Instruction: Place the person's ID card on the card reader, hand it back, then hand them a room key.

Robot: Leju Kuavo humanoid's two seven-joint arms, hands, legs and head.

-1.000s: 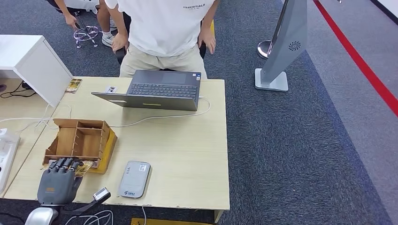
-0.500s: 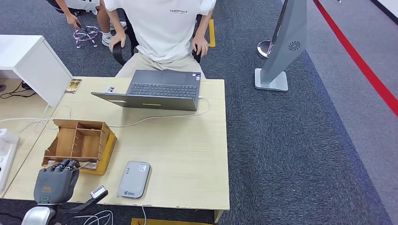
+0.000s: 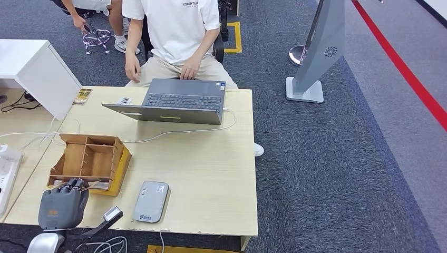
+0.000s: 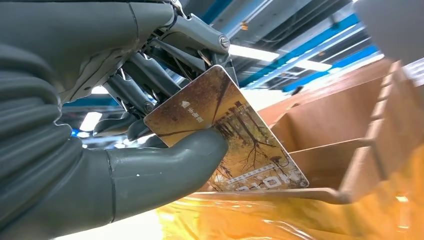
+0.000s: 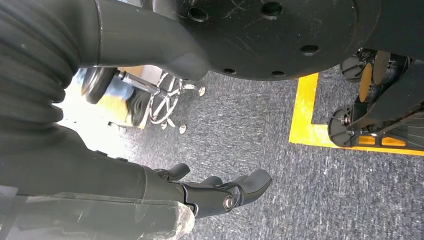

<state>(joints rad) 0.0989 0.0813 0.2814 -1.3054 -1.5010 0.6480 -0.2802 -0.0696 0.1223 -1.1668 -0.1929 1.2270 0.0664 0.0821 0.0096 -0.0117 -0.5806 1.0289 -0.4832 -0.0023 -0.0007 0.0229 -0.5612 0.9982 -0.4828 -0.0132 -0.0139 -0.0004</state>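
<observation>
Since the earlier frames the left hand [image 3: 62, 206] has stayed at the front of the wooden organizer [image 3: 88, 161], and the person [image 3: 176, 29] behind the laptop [image 3: 176, 103] has sat down. That hand now pinches a room key card [image 4: 227, 135] between its thick thumb [image 4: 170, 162] and its darker fingers [image 4: 150, 75], just in front of the organizer's open compartments. The thumb presses on the card's lower face while most of the card stands free beyond it. It is a flat rectangle printed with brown and gold autumn trees, a small white mark near one end and pale lettering along the other. It looks thin, light, stiff and rather slick, so I judge it could slide or twist in a pinch this close to one end; a hold nearer its middle, flat on both faces, would be safer. The right hand [image 5: 220, 192] hangs over the carpet with its fingers loosely curled and nothing in them. On the table [image 3: 211, 174] the grey card reader [image 3: 151, 201] lies just right of the left hand, with no card on it.
</observation>
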